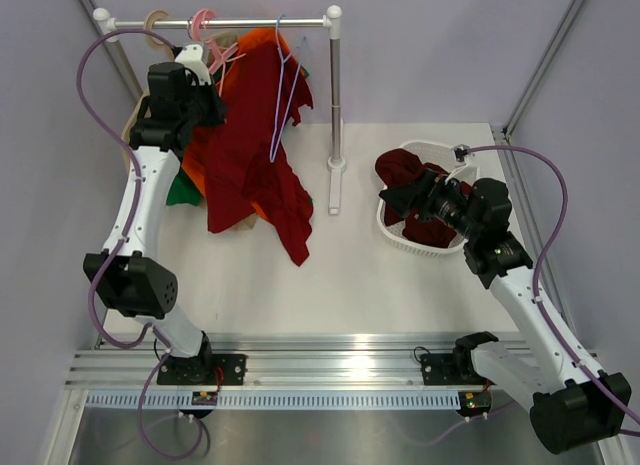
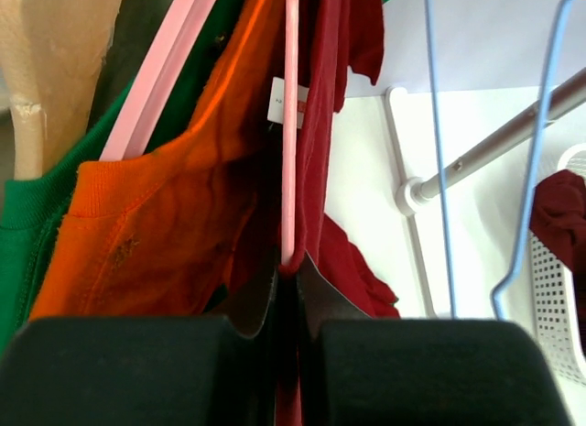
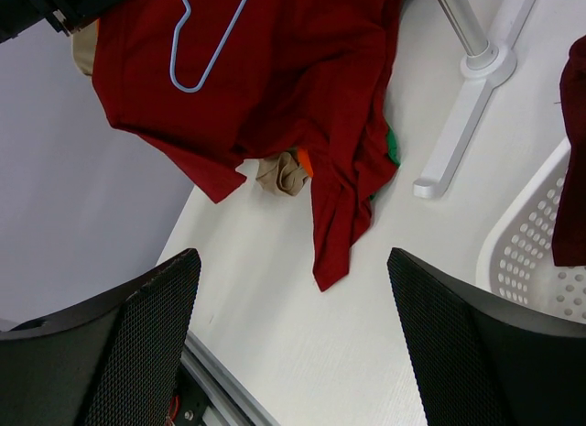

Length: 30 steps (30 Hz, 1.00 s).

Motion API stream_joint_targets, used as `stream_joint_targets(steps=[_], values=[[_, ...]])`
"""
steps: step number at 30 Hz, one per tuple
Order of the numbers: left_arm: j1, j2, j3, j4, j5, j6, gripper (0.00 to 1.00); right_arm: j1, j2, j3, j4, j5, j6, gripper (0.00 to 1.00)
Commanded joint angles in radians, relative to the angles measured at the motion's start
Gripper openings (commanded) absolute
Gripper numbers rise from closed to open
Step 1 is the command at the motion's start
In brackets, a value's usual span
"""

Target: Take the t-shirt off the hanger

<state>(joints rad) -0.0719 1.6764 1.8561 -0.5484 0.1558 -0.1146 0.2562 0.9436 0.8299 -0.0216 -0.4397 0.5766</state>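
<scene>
T-shirt [image 1: 250, 165] hangs from the rail [image 1: 255, 23]. Left claw [image 2: 291, 281] pinches the hanger [image 2: 290, 124]. Right claw [image 3: 291, 261] is wide.

A clothes rail [image 1: 250, 23] stands at the far side of the white counter [image 1: 350, 275], with its upright post near the middle. From the bar hangs a bright orange t-shirt [image 2: 165, 224] with a green garment behind it, a thick pink hanger [image 2: 157, 78] reaching down to its collar. Close by hangs 1 bare lavender-blue wire hanger [image 2: 440, 169]. A beige garment [image 3: 282, 172] hangs from the rail among the other clothes. To the right — well apart from the rail — sits a white perforated basket [image 3: 531, 252] holding a dark red cloth [image 1: 400, 170].
</scene>
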Motion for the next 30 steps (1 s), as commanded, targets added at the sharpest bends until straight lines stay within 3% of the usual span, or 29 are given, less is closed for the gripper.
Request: stream_joint_targets(steps=[1,8,19,21,25,30], values=[[-0.012,-0.086,0.035,0.096,0.028,-0.025,0.0,0.018,-0.003,0.021,0.04,-0.022,0.003,0.9],[-0.068,-0.125,0.046,0.102,0.041,0.038,0.0,0.031,0.003,0.028,0.041,-0.016,-0.001,0.9],[-0.114,-0.384,-0.409,0.277,-0.125,-0.059,0.0,0.046,-0.002,0.038,0.028,-0.008,-0.003,0.9],[-0.159,-0.418,-0.445,0.274,-0.267,-0.04,0.0,0.057,-0.005,0.047,0.028,-0.005,-0.001,0.9],[-0.167,-0.509,-0.491,0.208,-0.3,-0.06,0.0,0.083,-0.006,0.063,0.028,0.01,0.017,0.89],[-0.169,-0.651,-0.653,0.137,-0.257,-0.125,0.0,0.143,-0.008,0.092,0.034,0.056,0.071,0.78]])
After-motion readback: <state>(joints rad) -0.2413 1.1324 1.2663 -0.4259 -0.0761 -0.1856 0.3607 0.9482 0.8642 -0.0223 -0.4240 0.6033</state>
